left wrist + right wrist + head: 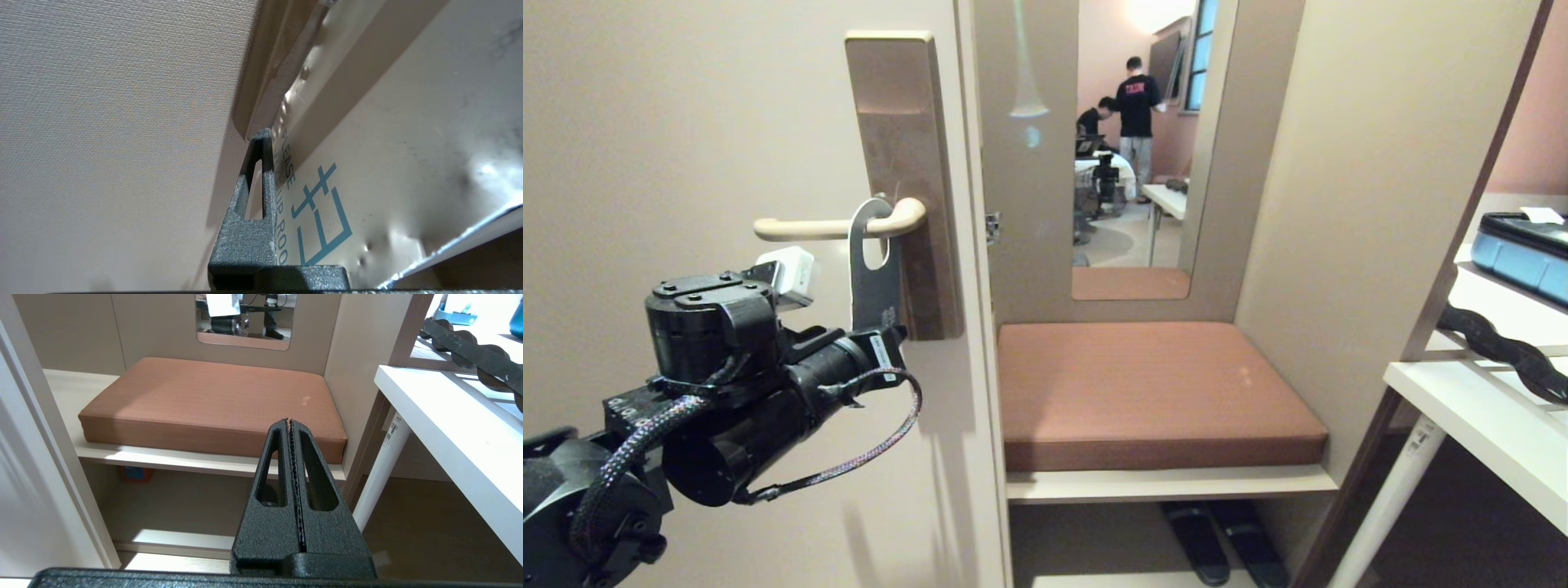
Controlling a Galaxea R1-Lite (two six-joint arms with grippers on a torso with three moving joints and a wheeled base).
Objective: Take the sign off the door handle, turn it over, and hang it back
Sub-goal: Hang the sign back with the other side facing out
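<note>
The head view shows the sign (876, 269) hanging on the door handle (837, 227). Only the left wrist view shows the left gripper (269, 196) clamping its white, blue-lettered face. The right gripper (291, 428) is pressed together, empty.
</note>
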